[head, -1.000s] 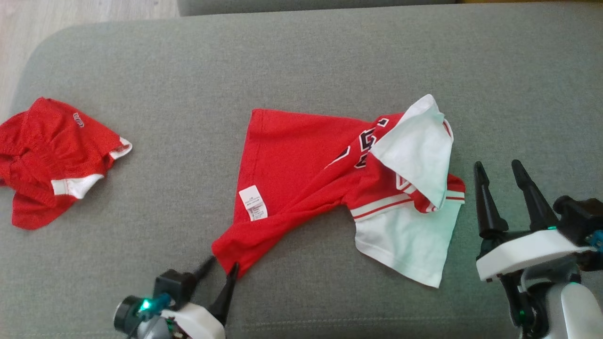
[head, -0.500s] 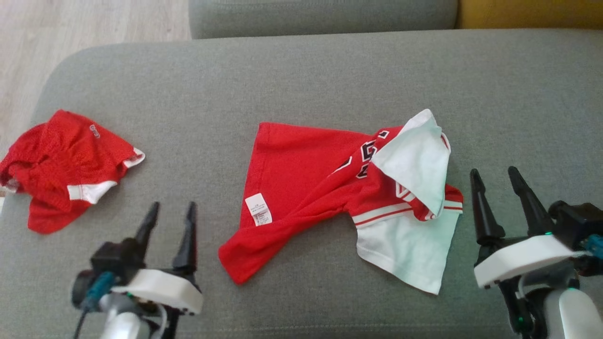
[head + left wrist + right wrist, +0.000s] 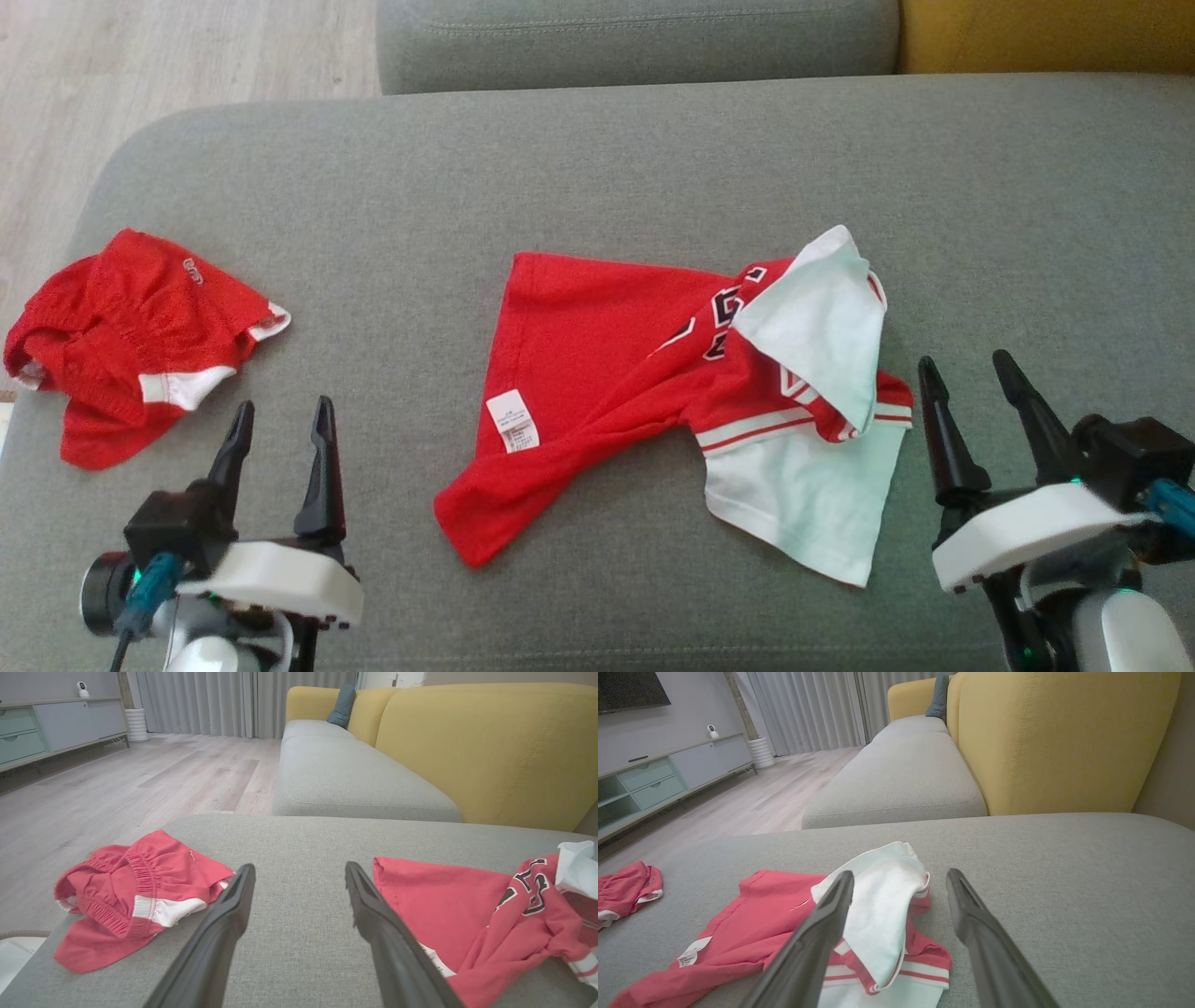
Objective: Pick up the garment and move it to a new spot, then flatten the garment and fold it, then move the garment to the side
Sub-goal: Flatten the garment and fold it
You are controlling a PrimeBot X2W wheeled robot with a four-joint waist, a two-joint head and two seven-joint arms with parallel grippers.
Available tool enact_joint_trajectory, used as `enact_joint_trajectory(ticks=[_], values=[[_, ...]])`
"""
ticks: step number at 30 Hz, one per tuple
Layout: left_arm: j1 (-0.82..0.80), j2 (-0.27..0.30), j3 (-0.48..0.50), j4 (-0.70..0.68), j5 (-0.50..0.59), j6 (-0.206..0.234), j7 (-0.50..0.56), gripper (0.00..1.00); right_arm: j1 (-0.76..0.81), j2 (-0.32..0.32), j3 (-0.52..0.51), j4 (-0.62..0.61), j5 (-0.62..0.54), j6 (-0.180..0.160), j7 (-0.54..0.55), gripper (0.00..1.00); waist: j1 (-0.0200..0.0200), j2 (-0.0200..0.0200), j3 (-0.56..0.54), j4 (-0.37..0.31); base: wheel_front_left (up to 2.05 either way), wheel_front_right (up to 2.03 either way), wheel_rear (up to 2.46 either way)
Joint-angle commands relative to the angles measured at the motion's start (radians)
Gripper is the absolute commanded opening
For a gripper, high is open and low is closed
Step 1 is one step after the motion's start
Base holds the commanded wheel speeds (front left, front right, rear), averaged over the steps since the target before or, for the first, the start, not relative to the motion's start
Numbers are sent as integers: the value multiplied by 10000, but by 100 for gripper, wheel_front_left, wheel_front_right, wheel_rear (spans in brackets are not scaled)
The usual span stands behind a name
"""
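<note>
Bunching is threatening the crumpled red-and-white jersey shirt (image 3: 597, 345) lying mid-cushion on the grey sofa seat (image 3: 653, 159), its white sleeve (image 3: 822, 317) flopping over, while left gripper (image 3: 285, 404) and right gripper (image 3: 963, 359) are hovering wide open.

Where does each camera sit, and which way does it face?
Head view: on the head, looking down at the grey cushion, shirt in the middle, shorts at left; left gripper and right gripper at the bottom corners, jaws open.
Left wrist view: low over the cushion, facing the yellow sofa; own jaws between shorts and shirt.
Right wrist view: same heading; own jaws before the shirt.
Shared by all: shirt and shorts.
</note>
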Motion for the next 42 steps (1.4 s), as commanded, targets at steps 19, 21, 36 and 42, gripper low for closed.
enact_joint_trajectory(ticks=[19,21,36,42], values=[[-612,318,-20,-409,125,-29,318,100,-208,-53,237,-539,1,-9,90,100,0,0,147,59,0,0,0],[-919,315,-173,-278,174,-146,430,100,-255,-53,244,-572,-2,-9,101,100,0,0,280,47,0,0,0],[-4431,-891,-1483,3794,-612,-1999,1779,100,-885,-53,347,-377,260,-9,-202,100,0,0,1687,-715,0,0,0],[-5184,-1049,-1585,5572,-855,-2218,2572,100,-973,-53,337,-204,356,-9,-373,100,0,0,1848,-870,0,0,0]])
